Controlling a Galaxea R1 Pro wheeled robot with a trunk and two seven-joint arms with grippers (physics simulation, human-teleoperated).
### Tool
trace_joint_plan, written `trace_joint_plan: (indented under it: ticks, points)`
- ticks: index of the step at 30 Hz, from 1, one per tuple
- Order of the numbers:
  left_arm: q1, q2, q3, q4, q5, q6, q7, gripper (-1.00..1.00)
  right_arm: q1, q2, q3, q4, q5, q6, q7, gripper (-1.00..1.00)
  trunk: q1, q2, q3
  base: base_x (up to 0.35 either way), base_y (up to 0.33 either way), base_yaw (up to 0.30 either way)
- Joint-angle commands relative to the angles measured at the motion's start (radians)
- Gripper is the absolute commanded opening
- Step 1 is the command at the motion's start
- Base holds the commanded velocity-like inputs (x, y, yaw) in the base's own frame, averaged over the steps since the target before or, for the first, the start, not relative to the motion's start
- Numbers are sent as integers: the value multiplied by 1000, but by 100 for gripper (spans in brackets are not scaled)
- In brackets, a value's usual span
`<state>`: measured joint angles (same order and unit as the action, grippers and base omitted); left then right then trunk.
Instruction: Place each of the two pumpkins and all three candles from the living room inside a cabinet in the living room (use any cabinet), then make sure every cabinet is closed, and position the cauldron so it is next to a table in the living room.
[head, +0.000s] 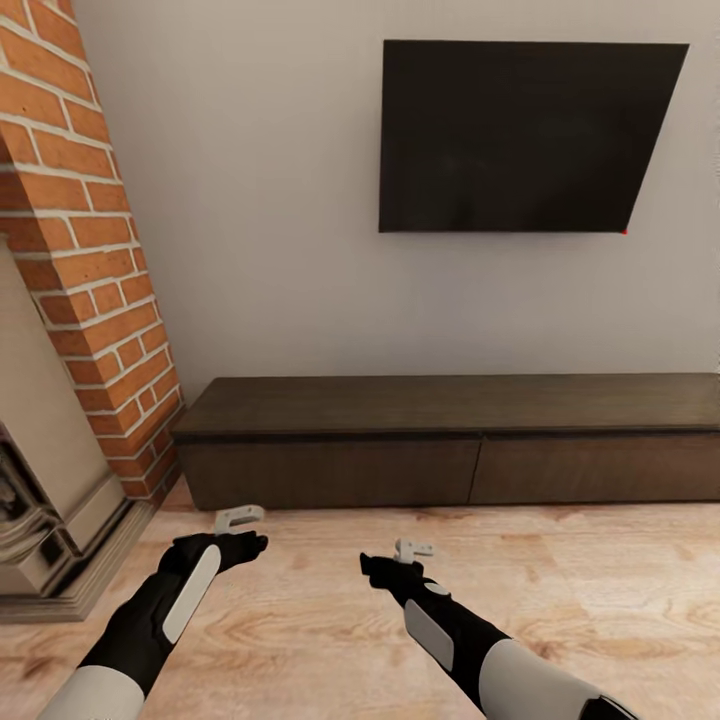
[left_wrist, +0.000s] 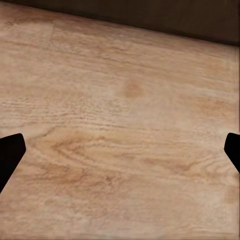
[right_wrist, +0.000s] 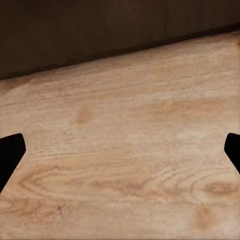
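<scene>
Since both of its flat fronts sit flush and shut, the cabinet (head: 450, 440) against the wall is the one task thing before me, standing across a strip of wooden floor (head: 560, 590) from my arms. I count one cabinet with two fronts side by side, and none of the pumpkins, candles or cauldron on its slab top or on the floor near it. Above the cabinet hangs one dark television (head: 520, 135); beside the cabinet's left end rises a brick chimney column (head: 85, 250) with a stone fireplace (head: 45, 500) at its foot. My left fingers (head: 238, 518) and right fingers (head: 412, 549) hover low over the floor in front of the cabinet, pointing toward it, probably because I am carrying nothing. Both pairs are spread wide and empty, their dark tips at the edges of each wrist view with bare boards between.
</scene>
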<state>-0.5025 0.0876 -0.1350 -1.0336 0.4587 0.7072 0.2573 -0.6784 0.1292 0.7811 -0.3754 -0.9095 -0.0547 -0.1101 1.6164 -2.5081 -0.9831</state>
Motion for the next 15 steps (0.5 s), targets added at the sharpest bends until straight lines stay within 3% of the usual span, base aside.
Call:
trace_joint_plan:
  ticks: [1,8,15]
  points:
    - [-1,0,-3,-1,10,3,10,100,-1,0,8,0,-10,-2,-6,100,-1,0,3,0,0,0]
    - [-1,-2,-3,0,14,3,10,100,-1,0,7,1,-11,2,-7,100,-4,2,30,-18,0,0]
    - [-2,0,-3,0,14,4,10,100,-1,-1,9,1,-11,-6,-7,100,-7,3,57,-200,0,0]
